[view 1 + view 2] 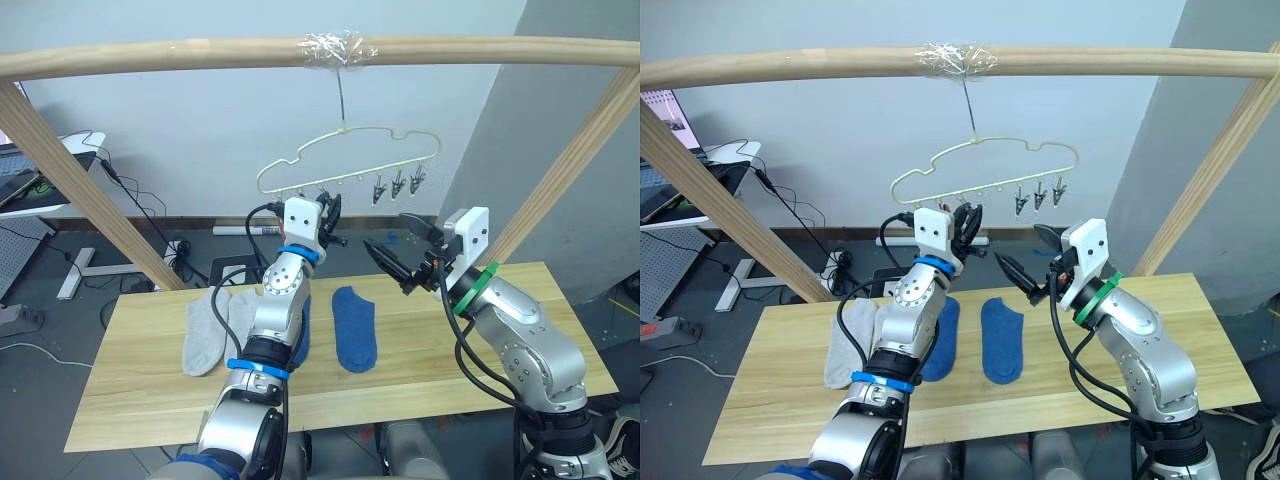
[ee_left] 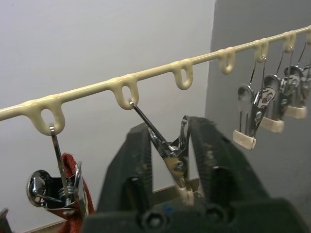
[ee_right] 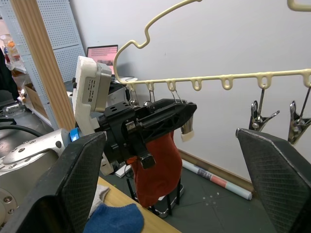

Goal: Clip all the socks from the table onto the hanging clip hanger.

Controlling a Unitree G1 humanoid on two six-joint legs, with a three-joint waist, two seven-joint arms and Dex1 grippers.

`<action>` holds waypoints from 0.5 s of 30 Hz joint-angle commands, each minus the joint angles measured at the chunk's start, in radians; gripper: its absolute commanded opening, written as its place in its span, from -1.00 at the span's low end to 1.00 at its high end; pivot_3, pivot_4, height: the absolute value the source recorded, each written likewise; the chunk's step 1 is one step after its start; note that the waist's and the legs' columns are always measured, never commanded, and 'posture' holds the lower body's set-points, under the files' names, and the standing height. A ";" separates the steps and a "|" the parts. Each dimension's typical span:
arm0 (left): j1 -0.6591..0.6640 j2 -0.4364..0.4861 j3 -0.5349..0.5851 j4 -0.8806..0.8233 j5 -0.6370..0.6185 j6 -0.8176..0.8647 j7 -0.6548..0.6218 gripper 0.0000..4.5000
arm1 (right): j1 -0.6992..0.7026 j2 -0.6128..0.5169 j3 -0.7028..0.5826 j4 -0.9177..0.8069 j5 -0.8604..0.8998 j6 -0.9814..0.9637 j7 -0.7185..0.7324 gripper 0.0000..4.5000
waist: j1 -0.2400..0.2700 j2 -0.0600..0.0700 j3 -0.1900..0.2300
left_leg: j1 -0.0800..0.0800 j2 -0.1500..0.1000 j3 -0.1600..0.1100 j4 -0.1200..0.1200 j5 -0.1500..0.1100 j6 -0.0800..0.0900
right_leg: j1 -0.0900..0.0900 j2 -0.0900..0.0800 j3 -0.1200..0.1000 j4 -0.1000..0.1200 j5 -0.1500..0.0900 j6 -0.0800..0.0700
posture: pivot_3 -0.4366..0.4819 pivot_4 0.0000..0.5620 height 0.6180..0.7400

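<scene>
On the light plank table lie two light grey ankle socks, then two blue ones. Above, the left gripper pinches a small metal clip on the pale yellow-green wire hanger, beside a rust red sock already hung. It should squeeze near the clip's tail so the mouth gapes. The right gripper hovers wide open and empty; a round wooden pole frame crowds both sides.

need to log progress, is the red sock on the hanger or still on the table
On the hanger: the rust red sock hangs from a clip on the clip hanger, beside the left gripper, which squeezes the next clip.
</scene>
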 commanded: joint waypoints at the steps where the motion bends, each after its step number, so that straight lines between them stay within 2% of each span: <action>1: -0.025 -0.003 0.002 -0.020 -0.007 -0.006 -0.007 -0.90 | -0.018 -0.001 0.005 -0.044 0.007 -0.018 0.005 1.00 | 0.000 0.000 0.000 | 0.000 0.000 0.000 0.000 0.000 0.000 | 0.000 0.000 0.000 0.000 0.000 0.000 | -0.56 -0.46 1.00; 3: -0.023 -0.004 0.001 -0.023 -0.007 -0.004 -0.009 -0.97 | -0.018 -0.002 0.005 -0.043 0.007 -0.018 0.005 1.00 | 0.000 0.000 0.000 | 0.000 0.000 0.000 0.000 0.000 0.000 | 0.000 0.000 0.000 0.000 0.000 0.000 | -0.55 -0.46 1.00; 10: -0.009 0.000 -0.007 -0.040 0.002 0.012 -0.011 -0.97 | -0.013 -0.004 0.021 -0.028 -0.008 -0.015 0.004 1.00 | 0.000 0.000 0.000 | 0.000 0.000 0.000 0.000 0.000 0.000 | 0.000 0.000 0.000 0.000 0.000 0.000 | -0.54 -0.47 1.00; 15: 0.008 0.036 -0.003 -0.089 -0.011 0.077 -0.037 -0.97 | 0.001 -0.070 0.157 0.104 -0.192 0.003 -0.026 1.00 | 0.000 0.000 0.000 | 0.001 0.000 0.000 0.000 0.000 0.000 | 0.000 0.000 0.000 0.000 0.000 0.000 | -0.52 -0.49 1.00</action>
